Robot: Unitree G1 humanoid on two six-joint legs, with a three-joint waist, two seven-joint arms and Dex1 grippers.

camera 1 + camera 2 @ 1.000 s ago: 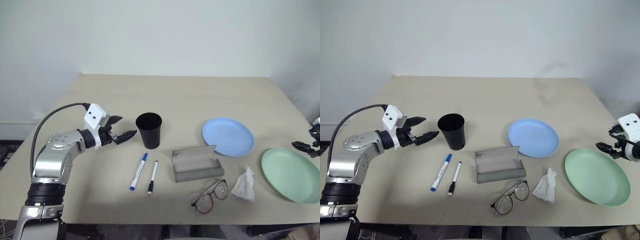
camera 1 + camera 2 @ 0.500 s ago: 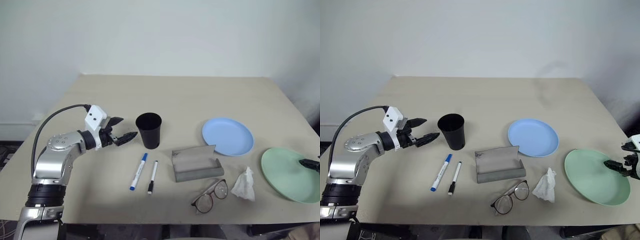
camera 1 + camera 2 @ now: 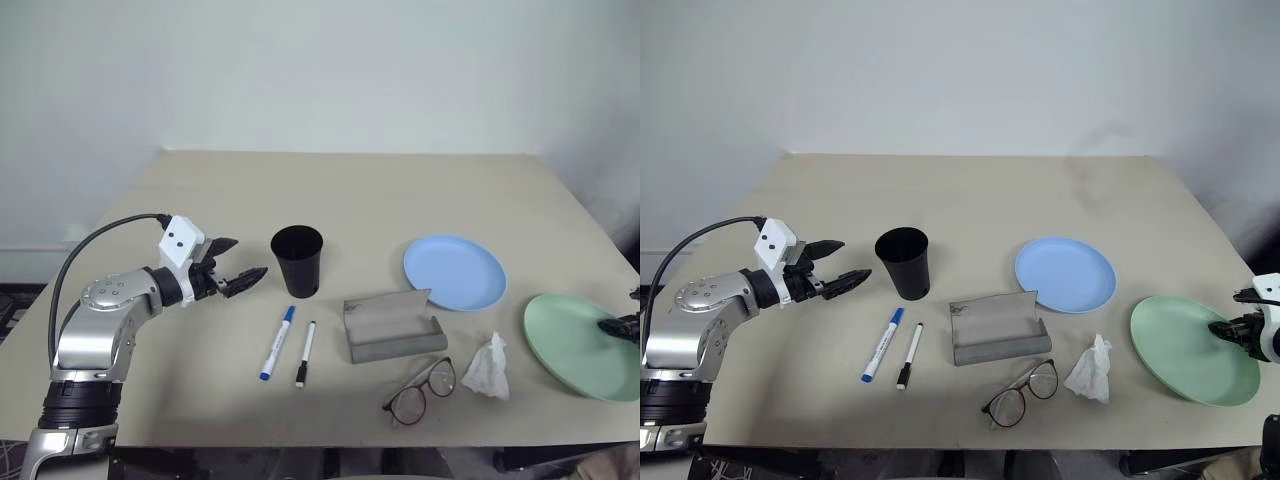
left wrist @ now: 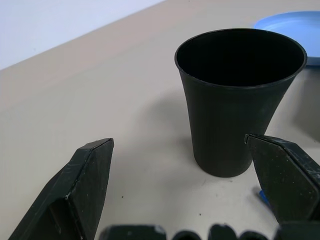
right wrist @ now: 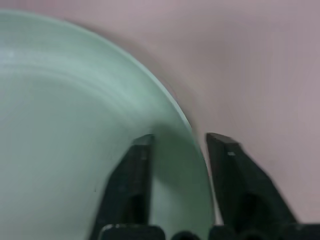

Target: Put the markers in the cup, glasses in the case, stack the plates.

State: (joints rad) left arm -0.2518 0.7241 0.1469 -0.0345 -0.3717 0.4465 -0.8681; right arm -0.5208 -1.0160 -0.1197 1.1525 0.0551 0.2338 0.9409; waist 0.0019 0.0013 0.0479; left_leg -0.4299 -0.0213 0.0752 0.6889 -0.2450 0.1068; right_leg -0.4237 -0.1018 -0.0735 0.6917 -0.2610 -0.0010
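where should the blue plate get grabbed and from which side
Grip the light blue plate by its thin raised rim, from its right, the side nearest the right gripper. It lies flat and shallow, so only the edge fits between jaws.

Plain lab or test room, bare white wall [image 3: 320, 70] behind, one beige table [image 3: 380, 190] set against it, everyday props laid out near the table's front edge, no furnishings around

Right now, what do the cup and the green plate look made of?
Cup: looks like matte black plastic, thin even rim, dull with no glare. Green plate: probably plastic or melamine, pale mint, smooth with a soft sheen and a thin rim. Neither is certain from looks alone.
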